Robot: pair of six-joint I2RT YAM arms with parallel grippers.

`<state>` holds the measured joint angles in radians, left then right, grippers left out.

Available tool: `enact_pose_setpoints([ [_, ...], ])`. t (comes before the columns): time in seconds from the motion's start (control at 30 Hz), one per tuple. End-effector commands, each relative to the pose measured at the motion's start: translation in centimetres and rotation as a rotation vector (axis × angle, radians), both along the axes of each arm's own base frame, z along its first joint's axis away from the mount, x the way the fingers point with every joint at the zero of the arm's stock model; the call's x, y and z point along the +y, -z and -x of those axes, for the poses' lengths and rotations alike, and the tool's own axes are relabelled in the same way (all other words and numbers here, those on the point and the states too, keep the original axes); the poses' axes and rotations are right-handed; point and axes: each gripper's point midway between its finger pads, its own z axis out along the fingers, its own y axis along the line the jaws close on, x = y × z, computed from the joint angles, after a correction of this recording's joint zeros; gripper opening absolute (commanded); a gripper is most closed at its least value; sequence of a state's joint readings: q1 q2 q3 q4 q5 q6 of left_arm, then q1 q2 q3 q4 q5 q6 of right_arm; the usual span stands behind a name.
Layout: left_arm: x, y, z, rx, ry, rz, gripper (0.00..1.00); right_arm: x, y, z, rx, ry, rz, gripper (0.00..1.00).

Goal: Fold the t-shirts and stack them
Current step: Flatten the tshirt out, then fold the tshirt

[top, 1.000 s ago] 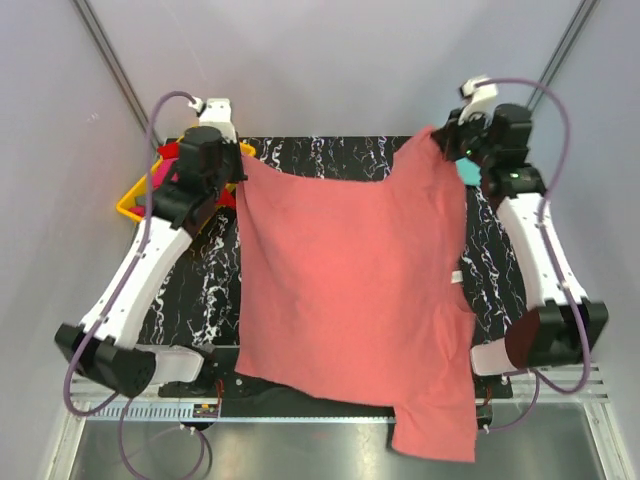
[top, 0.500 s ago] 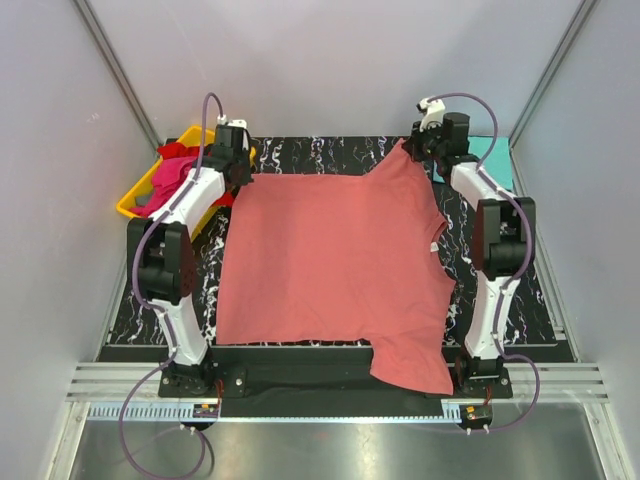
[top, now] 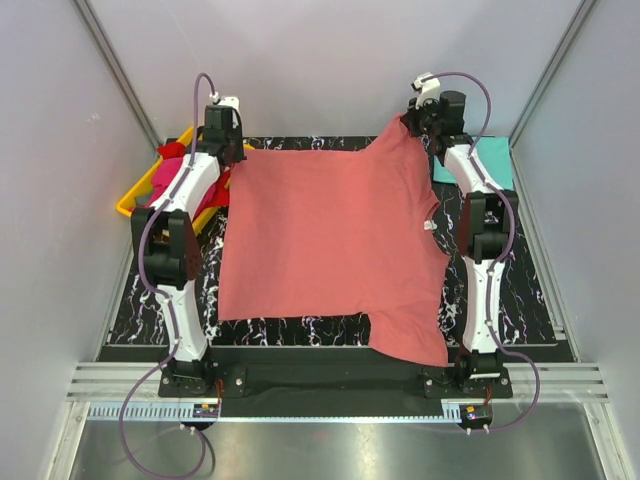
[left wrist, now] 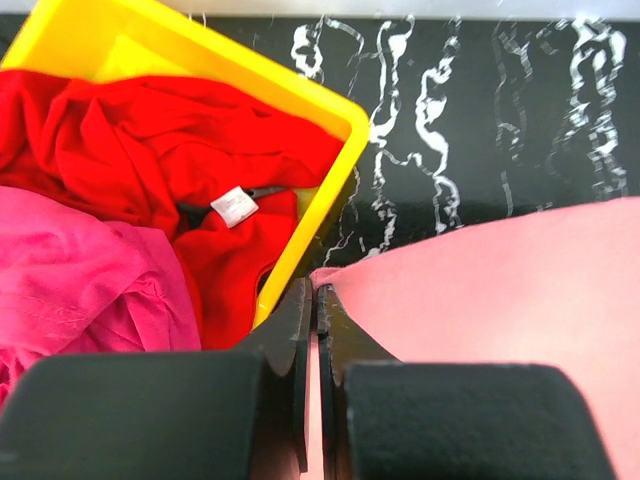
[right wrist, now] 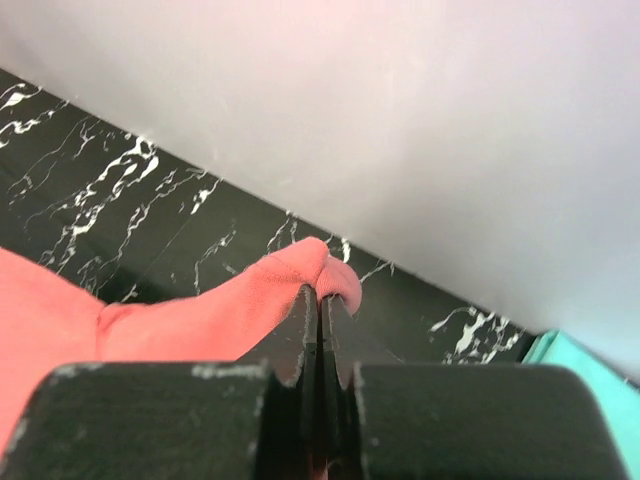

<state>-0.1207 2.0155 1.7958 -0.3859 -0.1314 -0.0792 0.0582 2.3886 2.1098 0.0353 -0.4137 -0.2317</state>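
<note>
Salmon-pink t-shirt: matt, soft cloth. Red t-shirt, magenta t-shirt: same matt cloth, creased. Yellow tray: smooth glossy plastic. Table: black, white-veined, smooth, faint sheen. Near rail: bare metal.

**Robot test cell in a laboratory.** Plain pale wall panels close off the top and both sides of the overhead view. They meet at slanting metal struts in the upper left and upper right. At centre lies a black, white-veined tabletop. Two white-and-black jointed arms, the left arm and the right arm, rise from bases fixed beside a slotted aluminium rail along the bottom edge. Purple cables loop along each arm. Bare sheet metal fills the bottom of the frame.
</note>
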Motion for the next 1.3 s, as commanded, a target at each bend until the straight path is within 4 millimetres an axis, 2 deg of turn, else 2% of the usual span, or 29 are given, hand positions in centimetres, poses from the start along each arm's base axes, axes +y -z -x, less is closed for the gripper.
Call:
enact_pose_setpoints([
  [0.0,0.2,-2.0,-1.9,-0.084,0.014,-0.013,0.00,0.1,-2.6,-1.3,-0.091,-0.020,0.027,0.00],
  [0.17,0.9,-1.6,-2.4,-0.080,0.020,-0.054,0.00,0.2,-2.5,-1.9,-0.105,-0.024,0.019,0.00],
  [0.23,0.9,-1.8,-2.5,-0.090,0.024,-0.050,0.00,0.4,-1.8,-1.5,-0.074,-0.038,0.017,0.01],
  [0.27,0.9,-1.5,-2.4,-0.086,0.046,-0.068,0.00,0.5,-2.4,-1.2,-0.076,-0.036,0.016,0.00],
  [0.3,0.8,-1.9,-2.4,-0.096,0.055,-0.068,0.00,0.1,-1.6,-0.9,-0.051,-0.013,0.023,0.00],
  [0.33,0.5,-1.9,-2.4,-0.099,0.074,-0.062,0.00,-0.4,-3.2,-0.4,-0.068,0.007,0.026,0.00],
  [0.37,0.3,-1.7,-2.3,-0.097,0.089,-0.067,0.00,-0.8,-1.7,0.4,-0.032,0.027,0.032,0.00],
  [0.4,0.2,-2.0,-2.2,-0.103,0.101,-0.070,0.00,-1.3,-1.8,0.7,-0.032,0.058,0.041,0.00],
  [0.43,0.2,-2.0,-2.1,-0.102,0.113,-0.074,0.00,-1.6,-4.4,1.5,-0.075,0.072,0.045,0.00],
  [0.47,0.2,-2.0,-1.8,-0.096,0.121,-0.087,0.00,-1.9,-3.1,2.3,-0.043,0.083,0.057,0.00],
  [0.5,0.3,-2.2,-1.7,-0.096,0.123,-0.090,0.00,-2.3,-3.4,2.7,-0.041,0.101,0.061,0.00],
  [0.53,0.4,-2.2,-1.5,-0.090,0.122,-0.094,0.00,-2.4,-4.8,3.6,-0.044,0.107,0.064,0.00],
  [0.57,0.5,-2.2,-1.3,-0.076,0.127,-0.108,0.00,-2.6,-4.2,4.3,-0.018,0.113,0.070,0.00],
  [0.63,0.8,-2.3,-1.0,-0.054,0.122,-0.121,0.00,-2.9,-4.6,5.8,0.015,0.123,0.083,0.00],
  [0.67,0.9,-1.3,-0.5,-0.002,0.122,-0.127,0.00,-3.1,-3.9,6.5,0.038,0.128,0.100,0.00],
  [0.7,0.9,-2.0,-0.6,-0.004,0.119,-0.132,0.00,-3.5,-3.7,7.1,0.057,0.146,0.114,0.00],
  [0.73,1.0,-1.7,-0.5,0.009,0.119,-0.136,0.00,-3.7,-5.1,7.8,0.039,0.154,0.116,0.00],
  [0.77,1.1,-1.2,-0.2,0.030,0.123,-0.152,0.00,-3.9,-4.2,8.7,0.063,0.159,0.122,0.00],
  [0.8,1.3,-0.6,0.0,0.047,0.118,-0.169,0.00,-3.9,-4.5,9.2,0.061,0.153,0.121,0.00],
  [0.83,1.4,-0.3,0.2,0.057,0.118,-0.180,0.00,-3.7,-5.8,10.0,0.044,0.151,0.113,0.00],
  [0.87,1.4,-0.3,0.6,0.063,0.117,-0.184,0.00,-3.7,-4.9,10.7,0.071,0.148,0.112,0.00],
  [0.93,1.4,0.7,1.4,0.084,0.120,-0.185,0.00,-3.3,-5.2,12.0,0.093,0.142,0.093,0.00],
  [0.97,1.1,-0.1,1.6,0.062,0.127,-0.182,0.00,-3.0,-4.0,12.8,0.127,0.138,0.084,0.00],
  [1.0,0.9,-0.2,1.9,0.063,0.130,-0.182,0.00,-2.8,-3.7,13.3,0.137,0.134,0.083,0.00],
  [1.03,0.9,0.3,2.4,0.076,0.137,-0.193,0.00,-2.7,-3.9,13.8,0.138,0.135,0.082,0.00],
  [1.1,0.9,-0.1,3.0,0.076,0.130,-0.224,0.00,-2.1,-2.5,15.0,0.185,0.137,0.088,0.00],
  [1.13,0.9,0.0,3.3,0.084,0.137,-0.246,0.00,-1.9,-2.9,15.4,0.182,0.141,0.089,0.00],
  [1.17,0.8,0.3,3.9,0.096,0.140,-0.260,0.00,-1.5,-1.9,16.2,0.207,0.142,0.092,0.00],
  [1.27,1.1,0.6,4.9,0.108,0.137,-0.274,0.00,-1.7,-0.9,17.7,0.234,0.173,0.108,0.00],
])
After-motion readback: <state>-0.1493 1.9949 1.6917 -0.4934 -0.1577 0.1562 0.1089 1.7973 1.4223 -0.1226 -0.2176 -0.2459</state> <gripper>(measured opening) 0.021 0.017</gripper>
